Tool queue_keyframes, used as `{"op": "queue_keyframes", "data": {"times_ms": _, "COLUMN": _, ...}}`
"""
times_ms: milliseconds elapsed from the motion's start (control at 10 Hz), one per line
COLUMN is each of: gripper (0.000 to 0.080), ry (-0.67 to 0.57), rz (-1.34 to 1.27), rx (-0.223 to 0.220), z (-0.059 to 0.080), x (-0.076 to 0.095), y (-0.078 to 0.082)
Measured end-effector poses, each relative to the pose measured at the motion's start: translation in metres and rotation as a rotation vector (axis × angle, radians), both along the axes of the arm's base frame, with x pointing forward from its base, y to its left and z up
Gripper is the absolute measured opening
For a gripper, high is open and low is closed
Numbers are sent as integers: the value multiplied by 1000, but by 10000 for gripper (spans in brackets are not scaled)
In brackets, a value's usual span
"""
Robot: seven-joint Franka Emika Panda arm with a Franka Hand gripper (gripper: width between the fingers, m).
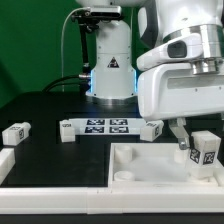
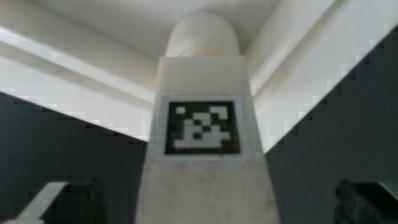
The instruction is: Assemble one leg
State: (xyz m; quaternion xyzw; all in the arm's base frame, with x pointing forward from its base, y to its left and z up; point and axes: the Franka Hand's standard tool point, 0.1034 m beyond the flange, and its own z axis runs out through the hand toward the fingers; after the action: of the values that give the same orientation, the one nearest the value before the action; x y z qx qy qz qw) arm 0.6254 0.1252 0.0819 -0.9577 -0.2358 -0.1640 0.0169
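A leg (image 1: pixel 205 150), a stubby white block with a square tag, stands upright at the near right corner of the large white square piece (image 1: pixel 140 165). My gripper (image 1: pixel 190 138) hangs just over and beside it. In the wrist view the leg (image 2: pixel 205 110) fills the middle with its tag facing the camera, and the white rims of the square piece (image 2: pixel 63 70) lie behind it. The gripper (image 2: pixel 214 208) is open: both dark fingertips (image 2: pixel 63 203) stand apart from the leg's sides, with a gap on each side.
The marker board (image 1: pixel 105 126) lies in the middle of the dark table. Another leg (image 1: pixel 15 133) lies at the exterior view's left, one (image 1: pixel 152 127) by the board's right end, and a white part (image 1: pixel 4 160) at the left edge. The robot base (image 1: pixel 110 70) stands behind.
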Motion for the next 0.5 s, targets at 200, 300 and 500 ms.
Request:
{"op": "queue_keyframes", "data": {"times_ms": 200, "gripper": 649, "ry": 226, "rz": -5, "rx": -39, "z": -3, "x": -4, "y": 0}}
{"op": "queue_keyframes", "data": {"times_ms": 300, "gripper": 649, "ry": 323, "rz": -8, "rx": -55, "z": -3, "x": -5, "y": 1}}
{"op": "queue_keyframes", "data": {"times_ms": 500, "gripper": 649, "ry": 445, "rz": -1, "rx": -82, "z": -3, "x": -8, "y": 2}}
